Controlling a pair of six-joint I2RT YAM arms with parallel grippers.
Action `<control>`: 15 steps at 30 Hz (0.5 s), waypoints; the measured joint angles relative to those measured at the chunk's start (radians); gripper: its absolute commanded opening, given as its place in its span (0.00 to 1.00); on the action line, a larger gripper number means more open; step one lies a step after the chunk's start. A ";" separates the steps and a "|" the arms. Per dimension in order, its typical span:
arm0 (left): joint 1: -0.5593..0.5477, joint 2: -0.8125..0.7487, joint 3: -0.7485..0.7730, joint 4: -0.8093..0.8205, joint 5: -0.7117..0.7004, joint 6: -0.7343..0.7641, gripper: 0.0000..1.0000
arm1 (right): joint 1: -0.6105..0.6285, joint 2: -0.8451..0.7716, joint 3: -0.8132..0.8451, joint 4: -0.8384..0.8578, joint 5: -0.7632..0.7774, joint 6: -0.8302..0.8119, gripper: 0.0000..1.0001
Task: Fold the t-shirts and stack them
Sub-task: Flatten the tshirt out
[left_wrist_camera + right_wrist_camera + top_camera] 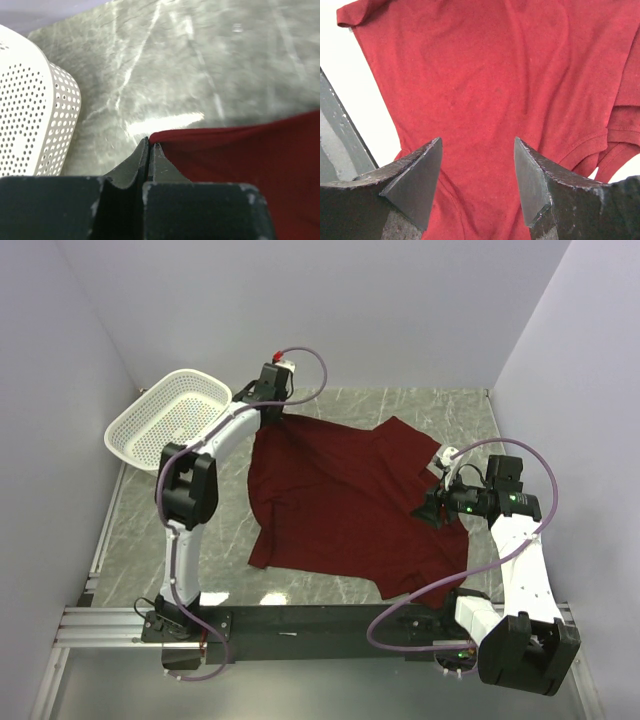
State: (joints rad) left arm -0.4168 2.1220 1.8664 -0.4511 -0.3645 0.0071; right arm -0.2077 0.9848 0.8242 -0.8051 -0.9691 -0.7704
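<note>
My left gripper [150, 144] is pinched shut on only the very corner of the dark red cloth t-shirt [340, 495] spread mid-frame, while my right gripper [477, 145] hangs wide open above it, so I reckon a pull could slip that thin hold.

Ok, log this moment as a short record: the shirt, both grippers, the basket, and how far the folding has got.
t-shirt: maroon, spread out unfolded on the table, a few wrinkles
left gripper: shut, pinching the shirt's far left corner
right gripper: open, over the shirt's right side, holding nothing
basket: white, perforated, at the far left, apart from the shirt
progress: no fold made yet
</note>
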 measured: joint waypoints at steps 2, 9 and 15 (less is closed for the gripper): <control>0.019 0.051 0.022 0.023 -0.014 0.000 0.02 | 0.000 0.000 0.000 0.001 0.002 0.000 0.66; 0.048 0.251 0.246 0.010 -0.026 -0.002 0.38 | -0.002 0.000 -0.010 0.056 0.046 0.059 0.66; 0.051 0.274 0.272 -0.002 -0.024 -0.038 0.72 | -0.002 0.037 -0.027 0.251 0.205 0.308 0.67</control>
State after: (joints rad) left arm -0.3653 2.3955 2.1387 -0.4534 -0.3885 -0.0307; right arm -0.2096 1.0222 0.7967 -0.5541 -0.7643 -0.4625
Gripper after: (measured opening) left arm 0.581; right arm 0.661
